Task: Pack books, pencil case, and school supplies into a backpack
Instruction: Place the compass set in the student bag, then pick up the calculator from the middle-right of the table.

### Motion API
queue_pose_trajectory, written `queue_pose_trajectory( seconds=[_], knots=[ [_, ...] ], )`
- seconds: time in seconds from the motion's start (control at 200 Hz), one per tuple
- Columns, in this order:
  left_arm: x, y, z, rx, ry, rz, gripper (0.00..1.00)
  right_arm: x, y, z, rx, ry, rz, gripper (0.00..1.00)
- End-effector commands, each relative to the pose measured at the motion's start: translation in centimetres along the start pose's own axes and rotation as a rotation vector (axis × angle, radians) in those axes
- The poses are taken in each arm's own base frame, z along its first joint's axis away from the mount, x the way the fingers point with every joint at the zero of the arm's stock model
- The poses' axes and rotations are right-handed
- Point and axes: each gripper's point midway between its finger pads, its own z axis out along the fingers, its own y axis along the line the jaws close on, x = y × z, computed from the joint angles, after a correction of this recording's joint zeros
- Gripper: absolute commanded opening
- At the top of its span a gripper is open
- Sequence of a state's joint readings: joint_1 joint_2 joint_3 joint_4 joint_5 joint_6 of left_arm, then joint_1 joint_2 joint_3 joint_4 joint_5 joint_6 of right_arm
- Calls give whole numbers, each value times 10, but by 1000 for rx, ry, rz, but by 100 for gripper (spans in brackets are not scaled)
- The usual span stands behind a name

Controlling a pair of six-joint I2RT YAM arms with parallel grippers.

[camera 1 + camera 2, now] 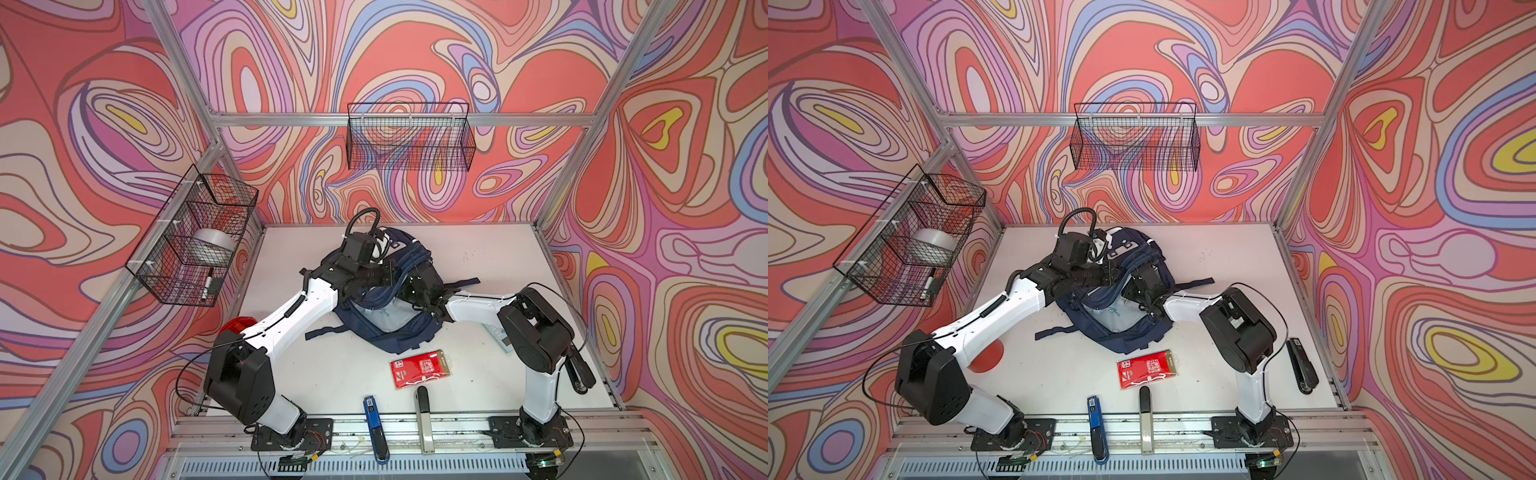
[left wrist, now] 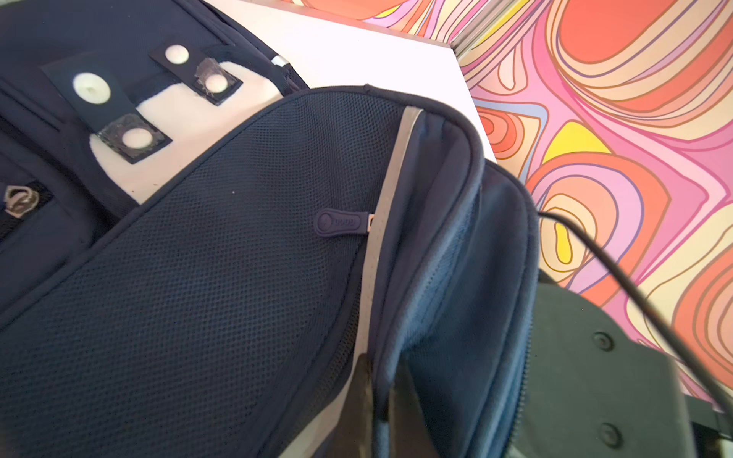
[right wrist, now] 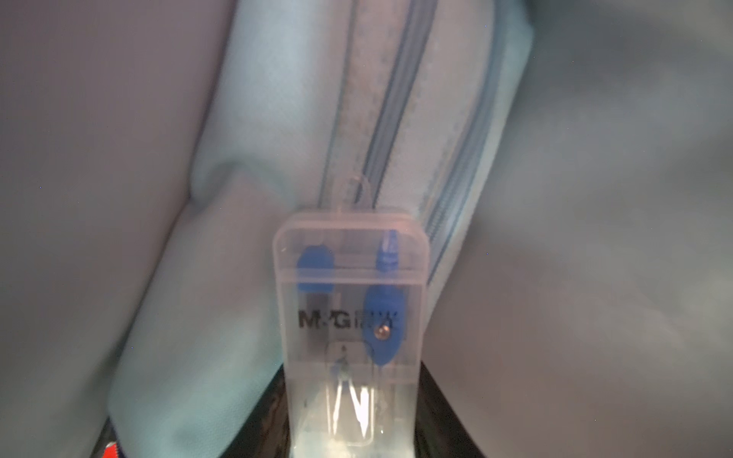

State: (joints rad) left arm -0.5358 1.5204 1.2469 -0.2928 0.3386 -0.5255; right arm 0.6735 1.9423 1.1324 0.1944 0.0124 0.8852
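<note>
Backpack (image 1: pixel 399 338) lies mid-table (image 1: pixel 498 257), main compartment open, grey lining showing. Left gripper (image 2: pixel 380 390) pinches the backpack's opening rim, jaws pressed together on the fabric. Right gripper (image 3: pixel 353 416) is inside the backpack, clamped on one end of the clear compass set case. Pencil case (image 3: pixel 246 158) lies inside too, beneath the compass set case, zip facing up. Red packet (image 1: pixel 417 368) lies flat on the table, near the backpack's front, apart from it. Calculator (image 1: pixel 498 334) is on the table, mostly hidden by the right arm. Stapler (image 1: pixel 375 428) sits at the front edge. Wire basket (image 1: pixel 166 266) on the left wall holds a tape roll (image 1: pixel 214 245) and a marker (image 1: pixel 208 284).
</note>
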Motion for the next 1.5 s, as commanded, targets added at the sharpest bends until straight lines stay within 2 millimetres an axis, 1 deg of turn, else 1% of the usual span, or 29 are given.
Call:
queue_pose_trajectory(
  seconds=[0.0,0.04,0.12,0.25,0.356,0.411,0.421,0.446,0.516,0.636,0.701,0.811,0.871,0.962,1.012,1.047,1.102,1.167,1.212,1.267,1.332,1.382,1.447,1.497],
  knots=[
    [-1,-20,-11,79,-30,-11,0,0,-6,-6,28,3,-8,48],
    [5,-15,-8,69,-19,-22,0,2,-11,-10,55,17,-28,53],
    [11,-12,-3,77,-7,-41,0,7,-19,-20,103,47,-53,59],
    [14,-12,-1,85,1,-54,0,11,-25,-36,142,83,-83,70],
    [14,-12,-1,86,-1,-56,0,6,-24,-49,162,84,-116,72],
    [15,-11,0,84,2,-53,0,9,-26,-50,173,100,-132,74],
    [15,-11,0,84,2,-53,0,4,-20,-56,159,89,-135,74],
    [15,-11,0,82,2,-52,0,1,-16,-59,150,85,-147,74],
    [17,-10,1,80,8,-52,0,0,-11,-61,138,101,-155,76],
    [18,-8,0,72,7,-49,0,-1,-9,-68,135,112,-176,80],
    [19,-7,0,69,8,-44,0,-2,-6,-73,116,107,-207,84],
    [22,-4,2,57,21,-35,0,-2,-13,-87,141,106,-254,84],
    [23,-1,3,41,31,-33,0,-7,-21,-102,163,108,-254,84],
    [23,-1,3,40,28,-26,0,-19,-43,-130,222,120,-233,84],
    [21,-3,1,43,18,-23,0,-30,-56,-152,251,109,-231,85],
    [19,-4,-1,45,10,-19,0,-38,-68,-168,288,107,-243,87],
    [17,-6,-2,52,2,-16,0,-53,-96,-195,389,86,-255,98],
    [15,-10,-1,71,1,-15,0,-65,-134,-219,494,89,-215,98],
    [15,-12,0,84,3,-18,0,-70,-169,-232,560,124,-124,99],
    [14,-14,1,97,4,-19,0,-73,-202,-240,599,162,-17,98],
    [14,-14,2,102,3,-17,0,-77,-227,-241,636,156,50,98],
    [14,-13,3,99,1,-15,0,-78,-240,-233,627,147,90,98],
    [14,-15,3,105,3,-12,0,-79,-247,-221,562,159,152,98],
    [15,-15,2,111,7,-12,0,-82,-257,-214,560,158,166,98]
  ],
)
